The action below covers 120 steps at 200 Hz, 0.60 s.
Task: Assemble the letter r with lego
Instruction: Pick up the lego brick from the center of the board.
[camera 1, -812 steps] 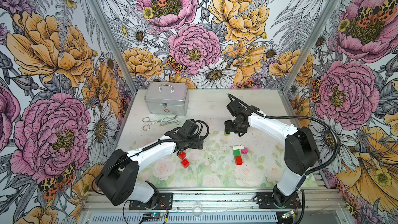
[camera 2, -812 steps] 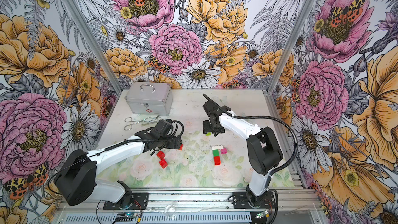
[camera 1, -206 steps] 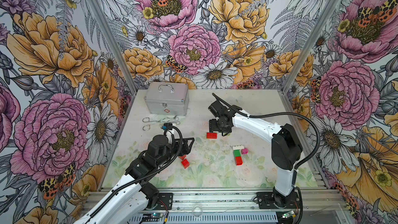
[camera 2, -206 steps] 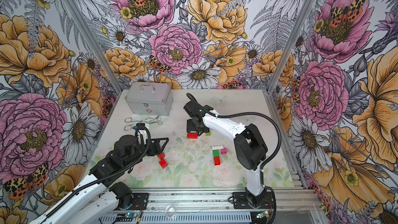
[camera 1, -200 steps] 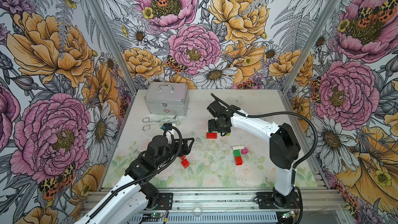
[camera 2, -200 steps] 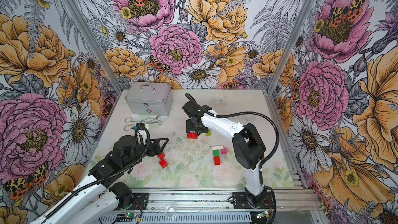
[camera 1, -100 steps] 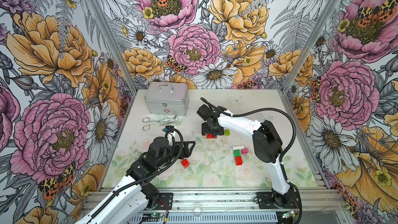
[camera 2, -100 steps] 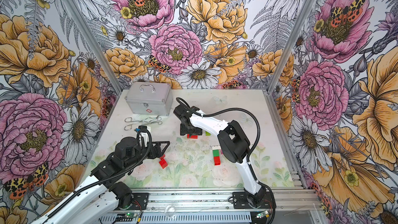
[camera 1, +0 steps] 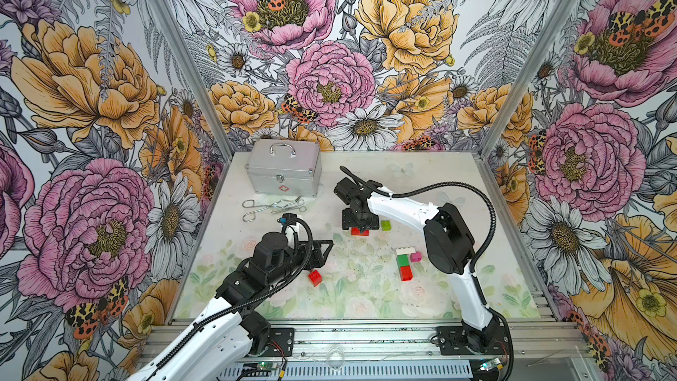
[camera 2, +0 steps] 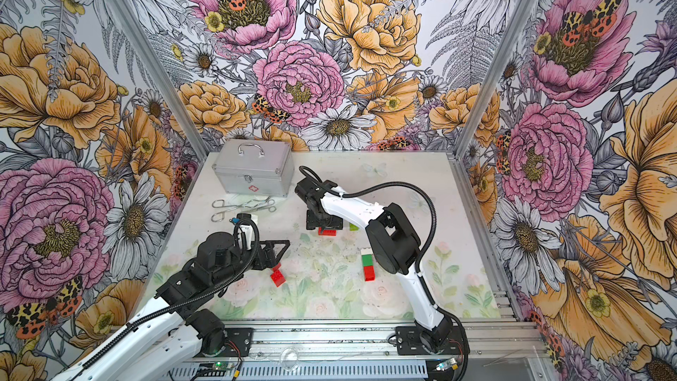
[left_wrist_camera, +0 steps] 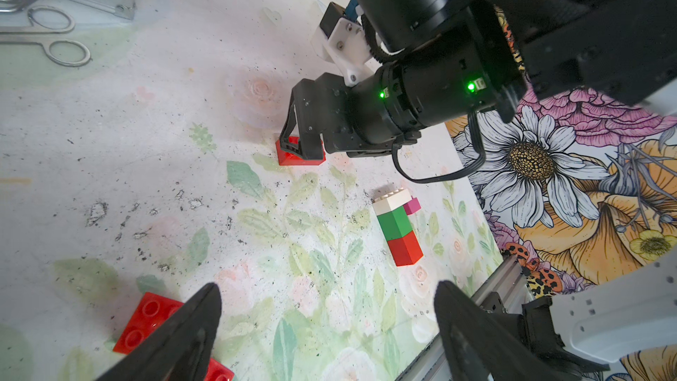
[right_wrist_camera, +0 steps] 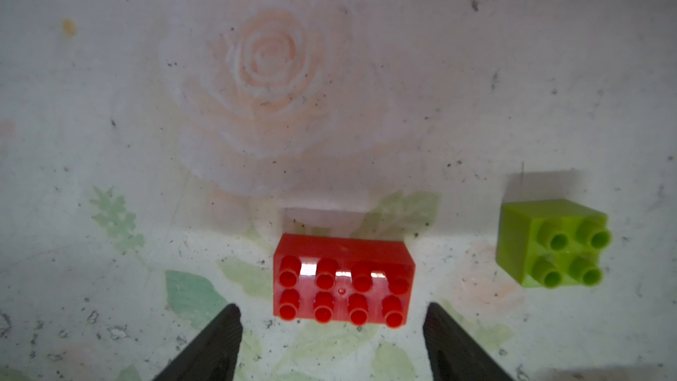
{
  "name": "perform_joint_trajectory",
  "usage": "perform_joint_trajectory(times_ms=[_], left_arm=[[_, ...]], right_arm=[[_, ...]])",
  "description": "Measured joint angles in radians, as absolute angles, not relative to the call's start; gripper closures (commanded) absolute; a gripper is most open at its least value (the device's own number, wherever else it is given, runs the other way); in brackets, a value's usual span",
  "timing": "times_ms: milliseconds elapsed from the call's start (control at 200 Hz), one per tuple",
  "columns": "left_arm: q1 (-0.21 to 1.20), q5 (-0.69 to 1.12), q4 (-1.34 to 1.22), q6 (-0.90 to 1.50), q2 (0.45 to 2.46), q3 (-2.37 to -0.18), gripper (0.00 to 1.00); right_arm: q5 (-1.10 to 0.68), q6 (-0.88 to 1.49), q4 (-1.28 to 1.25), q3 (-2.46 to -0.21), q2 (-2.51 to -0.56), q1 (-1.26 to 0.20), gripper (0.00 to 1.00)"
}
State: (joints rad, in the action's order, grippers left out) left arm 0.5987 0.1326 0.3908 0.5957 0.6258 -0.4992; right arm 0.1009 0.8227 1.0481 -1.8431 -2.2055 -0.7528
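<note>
While right pincer (right_wrist_camera: 331,311) hangs wide open astride red eight-stud brick (right_wrist_camera: 342,280), touching nothing I can see, my plan: drop straight, centre, pinch short ends, lift level. At its 3 o'clock lime brick (right_wrist_camera: 553,247), apart; don't nudge. Near 7 o'clock left pincer (left_wrist_camera: 328,287) open, empty, loose red bricks (left_wrist_camera: 146,318) just beside. At 5 o'clock white-green-red stack (camera 1: 404,262) with pink nub lies flat. Underneath, table (camera 1: 421,177) scuffed, speckled, faded floral print. Far, 11 o'clock: forceps (camera 1: 273,205), then silver case (camera 1: 284,168). Around, floral walls (camera 1: 329,86) on three sides.

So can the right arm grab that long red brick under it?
Probably yes. The right hand hangs open right over the red brick, a finger off each end, nothing between. The lime brick sits well apart.
</note>
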Motion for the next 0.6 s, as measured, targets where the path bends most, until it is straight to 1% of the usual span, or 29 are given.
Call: perform_joint_trajectory(times_ms=[425,600], left_arm=[[0.599,0.133,0.383,0.596,0.637,-0.499,0.07],[0.598,0.133,0.384,0.596,0.637,-0.499,0.08]], right_arm=[[0.101,0.822,1.047,-1.842,-2.225,-0.740,0.23],[0.096,0.822,1.044,-1.838,-2.240,-0.740,0.25]])
